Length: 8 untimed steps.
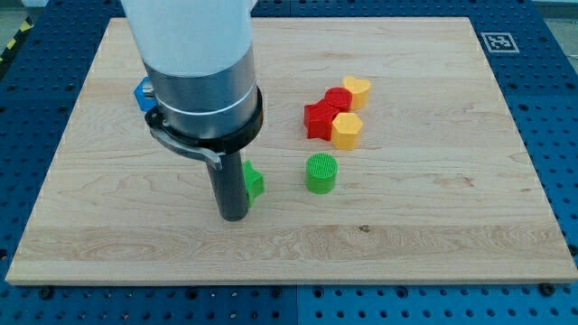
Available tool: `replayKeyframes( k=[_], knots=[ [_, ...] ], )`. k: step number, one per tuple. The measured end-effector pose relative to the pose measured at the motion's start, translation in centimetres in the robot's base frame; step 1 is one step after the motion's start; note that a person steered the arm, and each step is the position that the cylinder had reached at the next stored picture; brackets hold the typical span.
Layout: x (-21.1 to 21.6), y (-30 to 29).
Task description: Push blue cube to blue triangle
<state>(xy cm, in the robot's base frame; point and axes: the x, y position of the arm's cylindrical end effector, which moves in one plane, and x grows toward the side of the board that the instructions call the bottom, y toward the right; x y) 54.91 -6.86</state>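
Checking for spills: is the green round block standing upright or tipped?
Upright: the green round block shows its flat round top, sitting on the board.

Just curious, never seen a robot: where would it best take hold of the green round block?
It cannot grip; my tip only pushes. The green cylinder stands upright and alone: probably press its curved wall, from the view's left, aimed through its centre.

Pale wood board [433,226] carries 2 green blocks [321,173], 2 red [318,120], 2 yellow [347,130], a blue sliver [143,94], on blue table [555,108].
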Motion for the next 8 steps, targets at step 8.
replayKeyframes(
  k=[8],
  knots=[
    [-17.1,-20.0]
  ],
)
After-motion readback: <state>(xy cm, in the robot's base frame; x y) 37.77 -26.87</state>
